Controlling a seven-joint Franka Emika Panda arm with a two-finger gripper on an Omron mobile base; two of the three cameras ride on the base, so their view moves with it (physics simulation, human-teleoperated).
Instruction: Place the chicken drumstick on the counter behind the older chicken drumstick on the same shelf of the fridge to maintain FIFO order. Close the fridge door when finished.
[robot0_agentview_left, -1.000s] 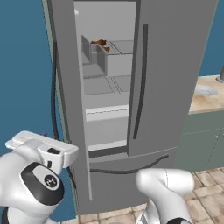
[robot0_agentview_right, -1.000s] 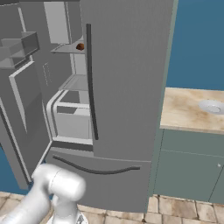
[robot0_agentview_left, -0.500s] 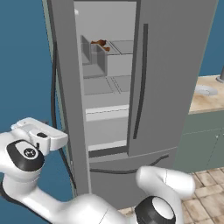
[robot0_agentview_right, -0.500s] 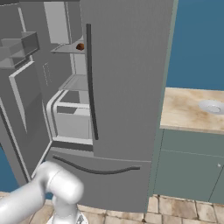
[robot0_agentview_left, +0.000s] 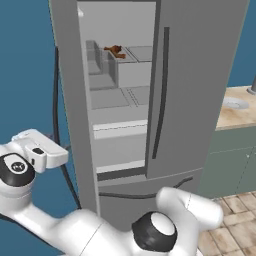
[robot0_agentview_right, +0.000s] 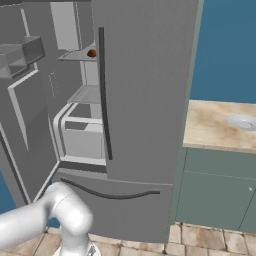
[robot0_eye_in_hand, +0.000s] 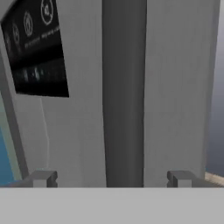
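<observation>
Beside the open grey dispenser door (robot0_agentview_left: 72, 125) of the tall grey two-door fridge (robot0_agentview_left: 200, 90), the white tool (robot0_eye_in_hand: 111, 178) hangs with its jaws spread wide and nothing between them, its dark fingertips (robot0_eye_in_hand: 41, 178) flanking the door's dark vertical handle (robot0_eye_in_hand: 124, 92) without touching it. Next to that handle sits the black dispenser panel (robot0_eye_in_hand: 37, 48). One small dark-brown chicken drumstick lies on the pale-grey upper shelf (robot0_agentview_left: 142, 52) inside. To the right stands the beige marble-patterned worktop (robot0_agentview_right: 220, 127).
</observation>
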